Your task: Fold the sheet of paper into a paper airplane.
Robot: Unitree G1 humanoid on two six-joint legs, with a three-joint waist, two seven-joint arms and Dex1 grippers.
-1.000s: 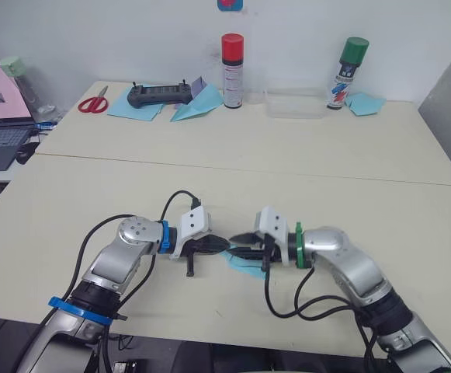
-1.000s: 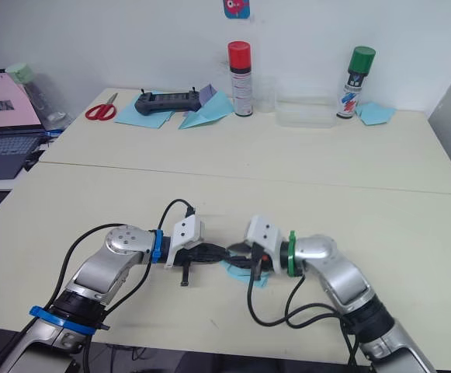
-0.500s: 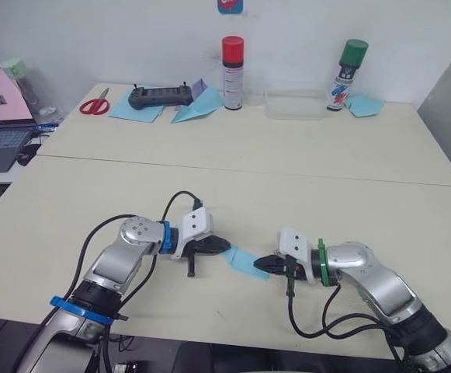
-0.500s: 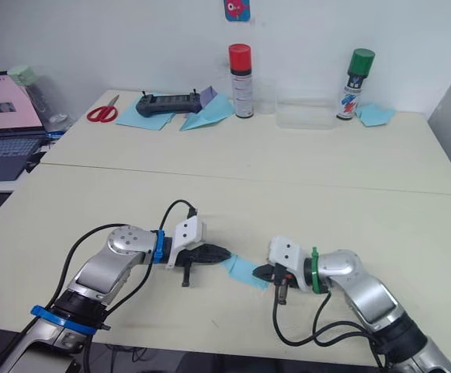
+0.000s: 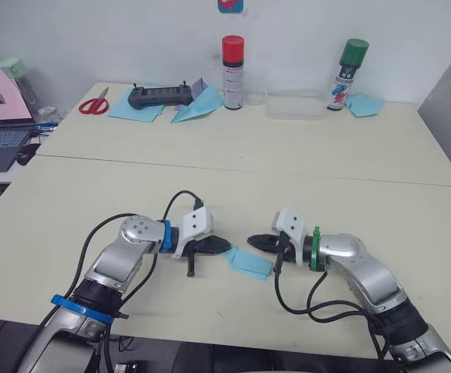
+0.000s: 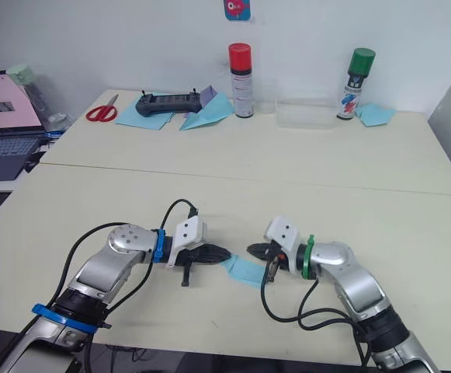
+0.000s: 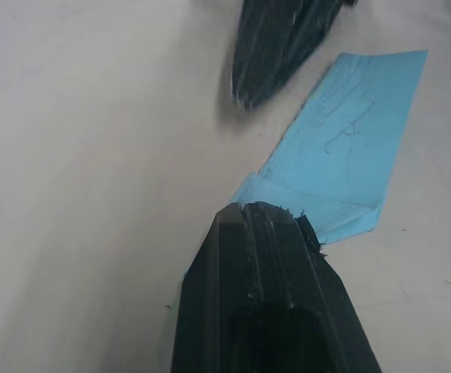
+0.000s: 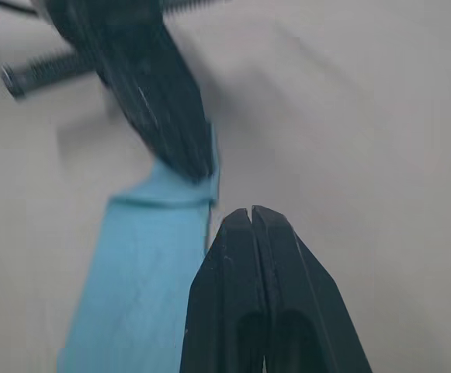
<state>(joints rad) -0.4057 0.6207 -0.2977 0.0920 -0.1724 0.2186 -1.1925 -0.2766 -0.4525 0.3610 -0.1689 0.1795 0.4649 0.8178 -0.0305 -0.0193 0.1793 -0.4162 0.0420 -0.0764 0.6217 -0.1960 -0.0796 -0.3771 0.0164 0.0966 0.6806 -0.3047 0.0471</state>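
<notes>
A: What has changed?

B: My right gripper (image 5: 253,242) has swung up and back toward the paper's far edge; half a second ago it sat at the near right corner. The left gripper (image 5: 223,247) has not shifted.

A: And the jaws?

B: The right jaws are clenched together with nothing between them, hovering just beside the sheet of paper (image 5: 248,262). The left jaws are clamped too, tip pressing one end of the paper down; I can't tell whether they pinch an edge or merely pin it.

A: Where is the paper?

B: Flat on the near surface (image 5: 349,194) between my grippers, already folded into a narrow layered strip, not yet a pointed plane.

A: So which step?

B: Mid-fold, I judge: pressing creases. Next I'd need the right tip under or along a free edge to turn another flap while the left holds firm. Thin paper slides easily.

A: Any containers?

B: A clear plastic tray (image 5: 296,106) at the back between the two spray cans looks empty.
</notes>
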